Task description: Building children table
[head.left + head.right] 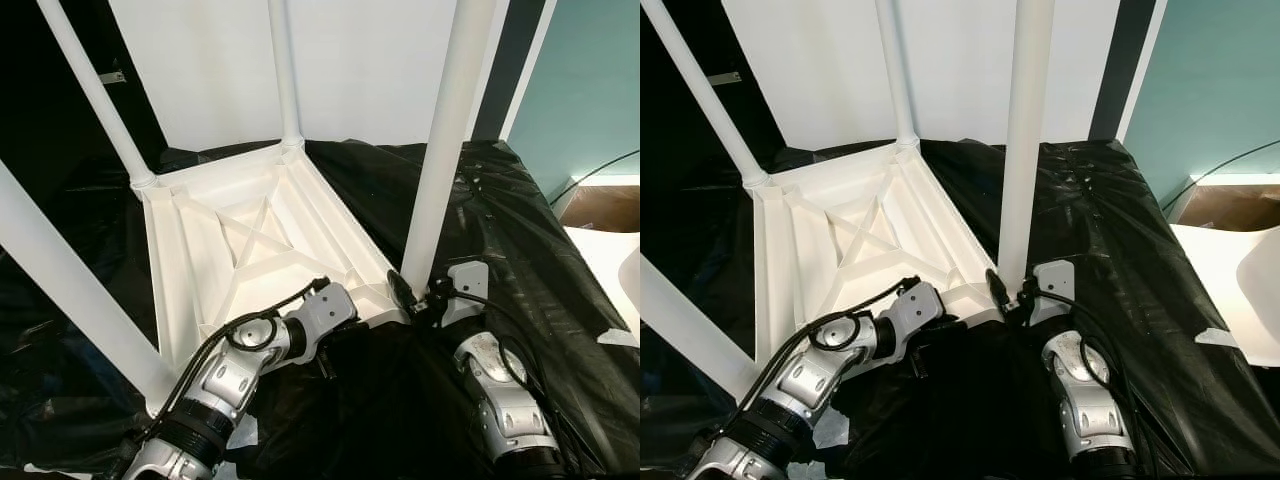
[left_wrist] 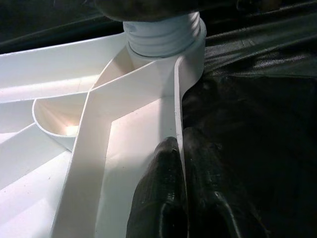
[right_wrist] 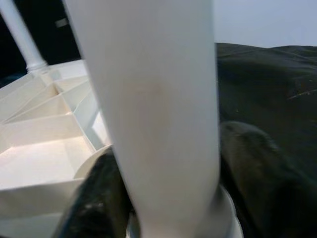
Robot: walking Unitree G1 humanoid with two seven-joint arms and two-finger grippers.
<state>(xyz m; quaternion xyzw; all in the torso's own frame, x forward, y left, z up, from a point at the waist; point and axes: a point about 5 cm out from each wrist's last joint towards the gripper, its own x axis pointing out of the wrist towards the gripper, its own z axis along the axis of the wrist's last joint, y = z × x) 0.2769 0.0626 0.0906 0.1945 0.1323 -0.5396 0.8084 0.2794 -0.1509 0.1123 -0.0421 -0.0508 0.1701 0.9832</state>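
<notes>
Right pincer (image 3: 163, 208) clamps leg (image 1: 448, 150) — forearm level.

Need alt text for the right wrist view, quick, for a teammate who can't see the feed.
The right gripper is closed around the base of a white table leg, one black finger on each side of it. Behind lies the ribbed underside of the upturned white tabletop on black plastic sheeting.

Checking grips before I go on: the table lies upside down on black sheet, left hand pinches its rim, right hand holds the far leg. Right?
Not quite. The right hand holds the near leg, at its base by the near corner, as the left eye view shows. The rest stands: the table lies upside down on the black sheet, and the left hand pinches its rim.
</notes>
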